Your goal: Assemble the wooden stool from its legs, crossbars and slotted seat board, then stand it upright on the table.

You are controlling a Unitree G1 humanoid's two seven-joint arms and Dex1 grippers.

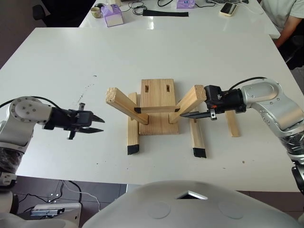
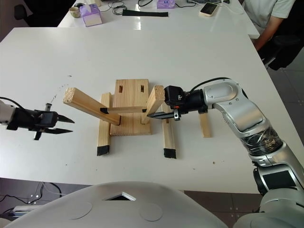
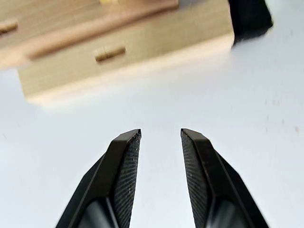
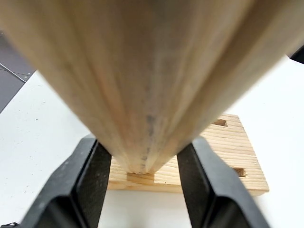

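The slotted seat board (image 1: 157, 95) lies flat mid-table. Over it stands a frame of two slanted legs joined by a crossbar (image 1: 156, 109): a left leg (image 1: 122, 104) and a right leg (image 1: 189, 102). My right gripper (image 1: 186, 112) is shut on that right leg, which sits between its fingers (image 4: 90, 185) in the right wrist view. Two more legs with black tips (image 1: 133, 135) (image 1: 197, 137) lie flat beside the board. A loose short bar (image 1: 231, 122) lies under my right arm. My left gripper (image 1: 100, 124) hovers open left of the frame, apart from it, with nothing between its fingers (image 3: 126, 161).
The white table (image 1: 57, 61) has free room at the left and the far side; its front edge is close below the parts. A second table behind carries a purple tissue box (image 1: 112, 15), a black strip and small items.
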